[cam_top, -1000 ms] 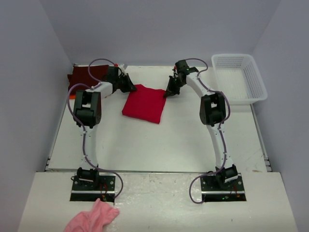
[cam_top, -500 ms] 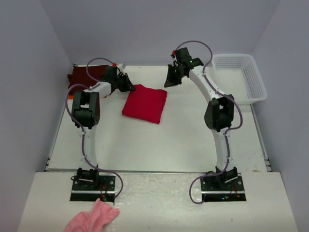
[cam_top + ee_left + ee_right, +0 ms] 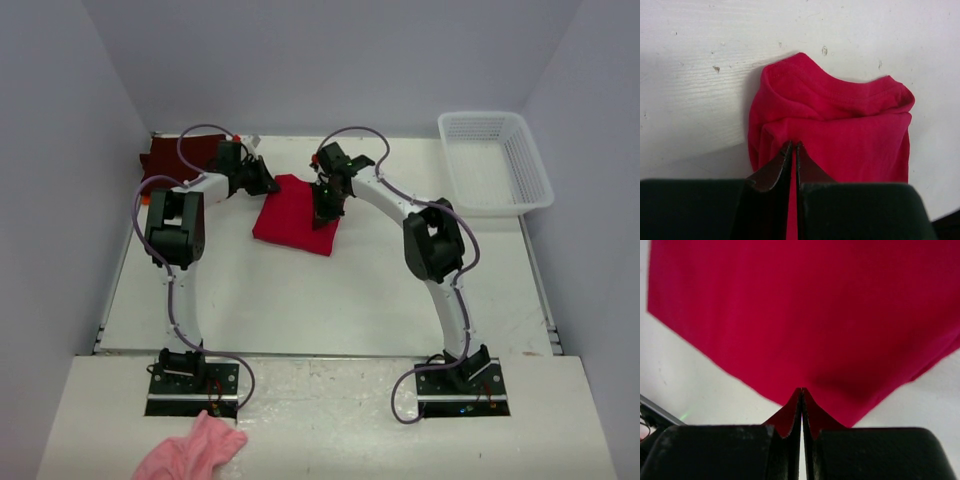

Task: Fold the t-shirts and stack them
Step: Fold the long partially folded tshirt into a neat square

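The bright red t-shirt (image 3: 290,215) lies folded into a rectangle at the middle back of the table. In the left wrist view its collar end (image 3: 840,120) shows; in the right wrist view its flat body (image 3: 805,315) shows. My left gripper (image 3: 268,183) is shut, its tips (image 3: 794,145) down on the shirt's far-left corner. My right gripper (image 3: 322,208) is shut and empty, its tips (image 3: 802,390) over the shirt's right edge. The dark maroon t-shirt (image 3: 165,160) lies at the back left corner, partly behind the left arm. A sliver of orange (image 3: 147,198) shows beside it.
A white mesh basket (image 3: 495,160) stands at the back right. A small pink fluffy cloth (image 3: 195,450) lies on the near ledge by the left arm's base. Walls close the table on three sides.
My right arm swung from behind the shirt's far-right corner, up and then left, and now sits over the shirt's right part. The left gripper and the shirt stayed put.
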You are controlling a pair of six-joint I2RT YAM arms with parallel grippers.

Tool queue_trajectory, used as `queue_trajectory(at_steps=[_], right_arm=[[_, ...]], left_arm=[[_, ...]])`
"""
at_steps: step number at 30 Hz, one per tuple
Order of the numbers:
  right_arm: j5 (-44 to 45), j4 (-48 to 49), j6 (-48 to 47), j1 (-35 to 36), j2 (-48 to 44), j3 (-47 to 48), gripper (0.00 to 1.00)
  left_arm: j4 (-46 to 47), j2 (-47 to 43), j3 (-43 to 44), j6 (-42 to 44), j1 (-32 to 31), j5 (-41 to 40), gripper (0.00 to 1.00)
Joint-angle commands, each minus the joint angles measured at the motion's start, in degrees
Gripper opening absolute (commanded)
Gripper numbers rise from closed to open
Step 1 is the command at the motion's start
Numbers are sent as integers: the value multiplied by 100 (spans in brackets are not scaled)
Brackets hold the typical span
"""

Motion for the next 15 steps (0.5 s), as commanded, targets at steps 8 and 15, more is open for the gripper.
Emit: queue_trajectory(at_steps=[8, 15], right_arm=[[-239, 42, 425, -15, 506, 168, 0], [-221, 647, 767, 153, 14, -1080, 0]], left_arm=[[348, -194, -177, 3, 59, 306, 6], [111, 157, 51, 29, 50, 351, 5]])
